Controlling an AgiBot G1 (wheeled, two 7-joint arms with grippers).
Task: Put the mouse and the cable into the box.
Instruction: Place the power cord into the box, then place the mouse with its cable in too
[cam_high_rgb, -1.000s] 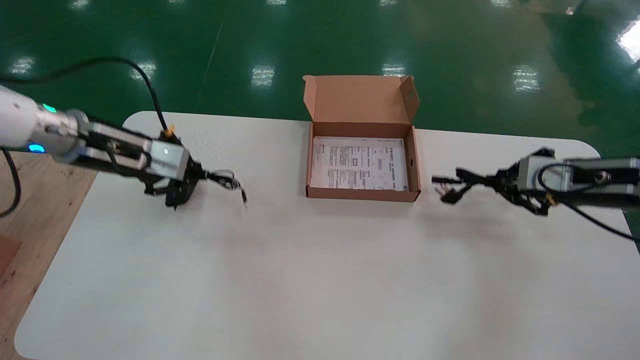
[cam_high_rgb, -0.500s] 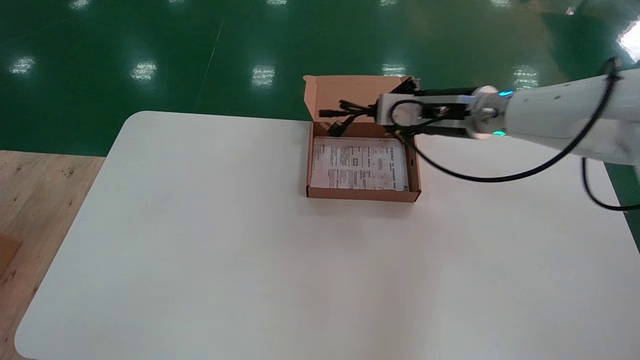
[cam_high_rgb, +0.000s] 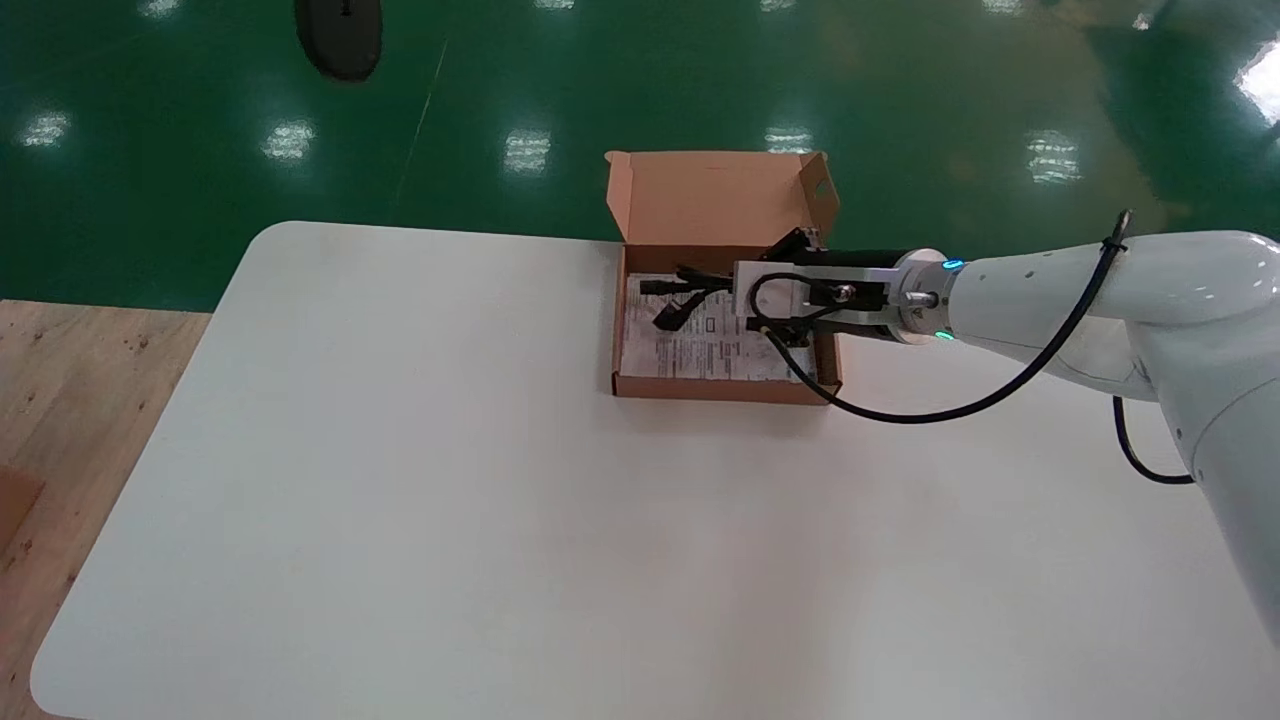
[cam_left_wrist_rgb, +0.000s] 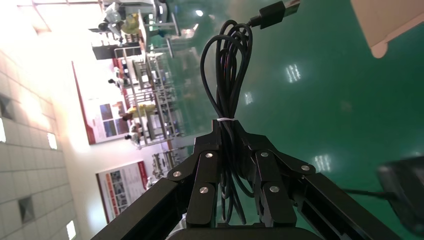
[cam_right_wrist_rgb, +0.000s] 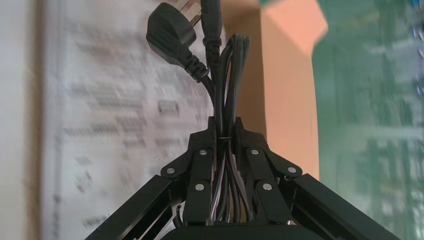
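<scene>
Here, in the head view, one open box (cam_high_rgb: 720, 388) stands at the far side of the white counter (cam_high_rgb: 500, 520), with one printed sheet (cam_high_rgb: 690, 352) on its bottom. The right hand (cam_high_rgb: 722, 292) reaches over the box and is closed on one bundled power cable (cam_high_rgb: 672, 300), which is over the sheet. One dark oval thing (cam_high_rgb: 340, 35) shows at the top edge, over the green floor. Whether it is the mouse, I cannot tell.

In the left wrist view, the left hand (cam_left_wrist_rgb: 232, 134) has green floor behind it. It is closed tight on one coil of thin USB cable (cam_left_wrist_rgb: 227, 102), bound with one white tie (cam_left_wrist_rgb: 226, 119). The USB plug (cam_left_wrist_rgb: 274, 10) is at the far end.

In the right wrist view, both fingers press the power cable. Its wall plug (cam_right_wrist_rgb: 167, 32) and second connector (cam_right_wrist_rgb: 211, 17) are over the sheet, near the brown box wall.
</scene>
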